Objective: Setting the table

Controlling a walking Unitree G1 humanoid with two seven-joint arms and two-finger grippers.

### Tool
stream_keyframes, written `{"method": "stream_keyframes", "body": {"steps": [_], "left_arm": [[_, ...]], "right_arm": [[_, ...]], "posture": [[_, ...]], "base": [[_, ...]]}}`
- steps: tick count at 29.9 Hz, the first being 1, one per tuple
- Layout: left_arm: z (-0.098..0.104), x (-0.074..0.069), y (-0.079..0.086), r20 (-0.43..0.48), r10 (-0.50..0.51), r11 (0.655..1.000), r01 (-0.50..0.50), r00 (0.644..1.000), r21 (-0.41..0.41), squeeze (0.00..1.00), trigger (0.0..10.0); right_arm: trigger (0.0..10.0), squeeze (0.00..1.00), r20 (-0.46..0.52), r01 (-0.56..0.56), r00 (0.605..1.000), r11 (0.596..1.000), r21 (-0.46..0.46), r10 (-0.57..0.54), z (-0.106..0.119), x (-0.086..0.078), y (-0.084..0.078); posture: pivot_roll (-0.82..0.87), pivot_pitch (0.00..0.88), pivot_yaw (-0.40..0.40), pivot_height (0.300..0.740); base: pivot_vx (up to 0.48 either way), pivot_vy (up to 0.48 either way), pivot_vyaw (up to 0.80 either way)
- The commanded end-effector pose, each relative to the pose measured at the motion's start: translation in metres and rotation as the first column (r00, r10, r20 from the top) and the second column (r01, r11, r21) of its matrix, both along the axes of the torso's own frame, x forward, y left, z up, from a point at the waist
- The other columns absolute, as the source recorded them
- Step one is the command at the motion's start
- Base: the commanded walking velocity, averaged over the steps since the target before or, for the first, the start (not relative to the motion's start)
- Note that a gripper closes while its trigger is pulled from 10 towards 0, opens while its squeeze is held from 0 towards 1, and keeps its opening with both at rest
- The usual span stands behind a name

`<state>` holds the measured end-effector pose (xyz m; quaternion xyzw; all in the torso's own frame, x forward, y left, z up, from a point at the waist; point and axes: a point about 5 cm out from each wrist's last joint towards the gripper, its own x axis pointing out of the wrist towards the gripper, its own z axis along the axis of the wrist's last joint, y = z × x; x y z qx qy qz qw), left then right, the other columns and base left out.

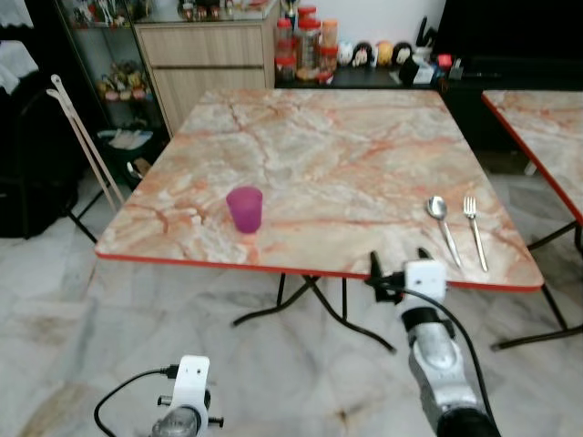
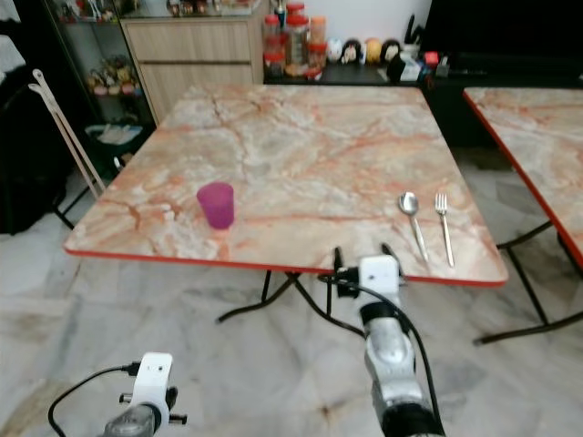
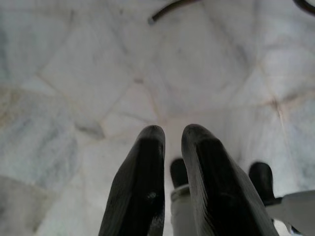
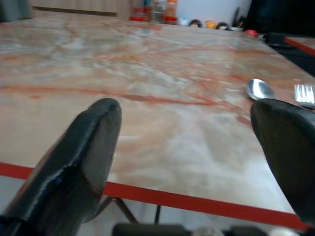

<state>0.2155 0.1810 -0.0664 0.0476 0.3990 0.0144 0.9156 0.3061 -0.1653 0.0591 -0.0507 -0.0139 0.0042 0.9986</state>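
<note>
Table (image 1: 346, 155): we face a marble-patterned top with a red edge, on black folding legs.
Cup (image 1: 244, 208): we see it, purple and upright, near the table's front edge, toward our left.
Spoon (image 1: 442, 225): it lies near the front right corner, bowl away from us.
Fork (image 1: 473, 229): just beside the spoon on its right, parallel, apart from it.
Right gripper (image 1: 399, 260): we hold it at the front edge, near the spoon; its fingers (image 4: 83, 157) are spread wide, empty.
Left gripper (image 3: 172, 142): it hangs low over the floor (image 3: 88, 73), its fingers nearly together, holding nothing.
</note>
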Motion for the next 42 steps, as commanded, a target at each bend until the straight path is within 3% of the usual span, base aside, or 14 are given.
{"method": "stream_keyframes", "body": {"steps": [1, 22, 42], "left_arm": [[0.0010, 0.0016, 0.0008, 0.004, -0.002, 1.000, 0.002, 1.000, 0.010, 0.00, 10.0], [0.0036, 0.0047, 0.0041, 0.030, 0.052, 0.999, -0.052, 0.998, -0.018, 0.00, 10.0], [0.0024, 0.0032, 0.0026, 0.022, 0.047, 0.999, -0.047, 0.999, -0.018, 0.00, 10.0]], "right_arm": [[10.0, 0.00, 0.000, 0.000, 1.000, 1.000, 0.013, 0.000, 0.0032, 0.0040, 0.0015], [10.0, 0.00, 0.024, -0.009, 1.000, 1.000, 0.025, 0.009, 0.0103, 0.0106, 0.0074], [10.0, 0.00, 0.028, -0.017, 0.999, 0.999, 0.028, 0.016, 0.0105, 0.0101, 0.0084]], "posture": [[-0.10, 0.000, 0.015, 0.740], [-0.09, 0.000, 0.005, 0.740], [-0.09, 0.000, 0.002, 0.740]], "base": [[0.000, -0.375, -0.80], [0.000, -0.047, 0.00], [0.335, 0.000, -0.08]]}}
